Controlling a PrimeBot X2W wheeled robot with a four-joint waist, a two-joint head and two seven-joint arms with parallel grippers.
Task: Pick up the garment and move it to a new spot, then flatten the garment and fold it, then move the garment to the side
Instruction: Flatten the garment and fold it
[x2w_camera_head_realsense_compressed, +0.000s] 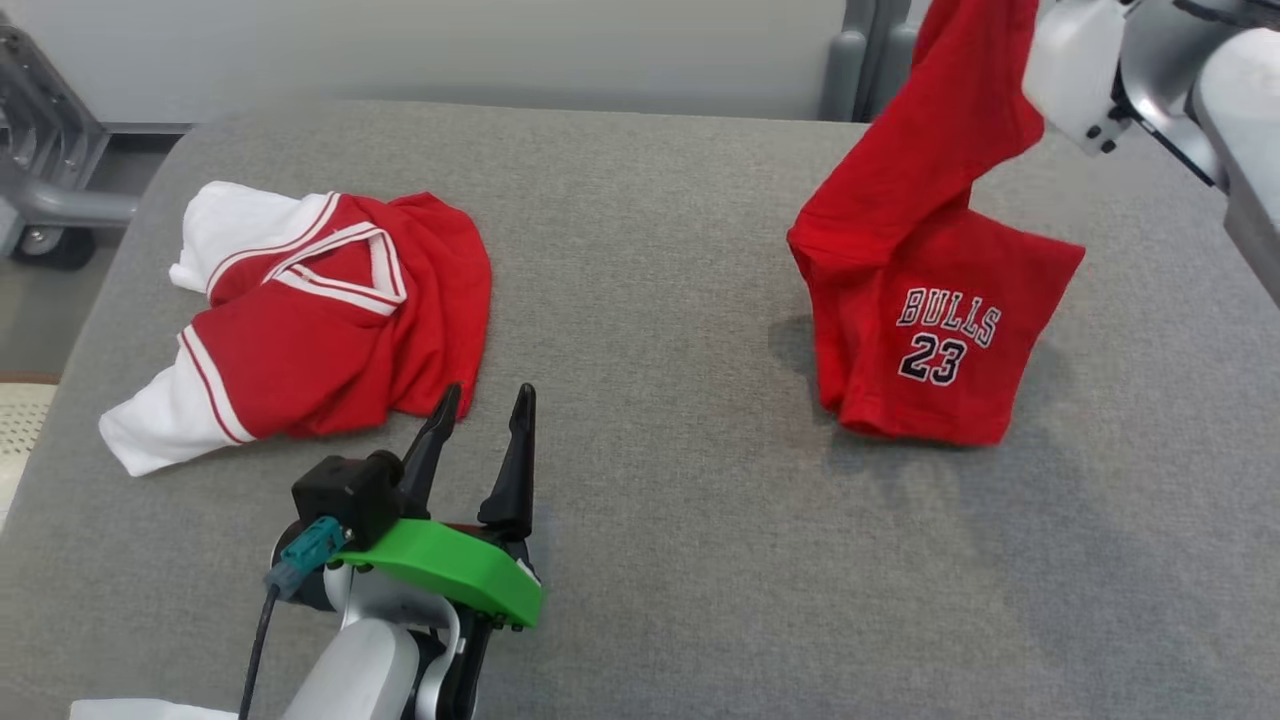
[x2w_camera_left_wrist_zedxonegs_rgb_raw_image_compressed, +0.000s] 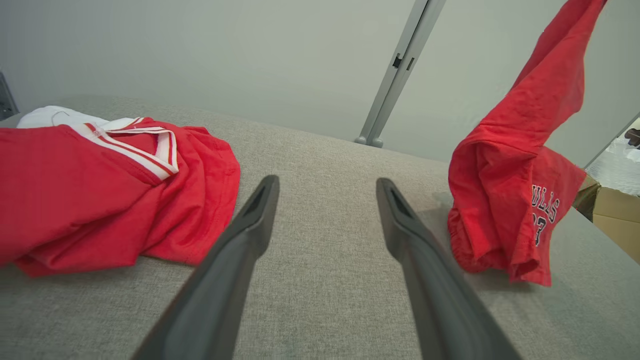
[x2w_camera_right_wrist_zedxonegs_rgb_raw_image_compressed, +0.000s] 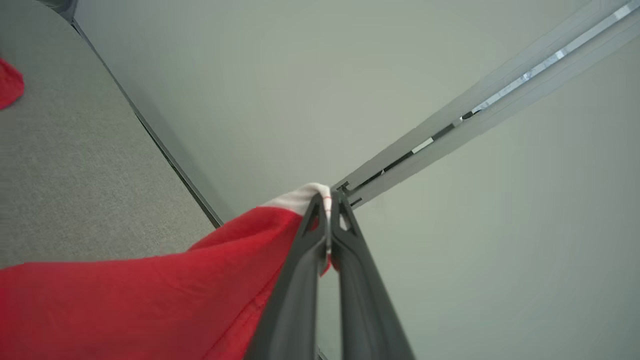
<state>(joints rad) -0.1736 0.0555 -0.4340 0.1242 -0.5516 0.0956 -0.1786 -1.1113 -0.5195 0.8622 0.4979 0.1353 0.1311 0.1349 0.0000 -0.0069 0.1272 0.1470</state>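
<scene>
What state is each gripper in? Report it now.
Left gripper: open, holding nothing.
Right gripper: shut on the red Bulls garment, gripping its white-trimmed edge so that it hangs.

Top of garment (x2w_camera_head_realsense_compressed: 930, 280) — beyond upper edge

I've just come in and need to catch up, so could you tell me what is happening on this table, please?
The robot's right claw is shut on a white-trimmed edge of the red Bulls 23 garment, holding it up at the far right of the grey padded table. The garment's lower end seems to touch the surface. The left claw is open and holds nothing, low over the table beside a crumpled red and white V-neck jersey on the left. No flattening or folding is done yet.
</scene>
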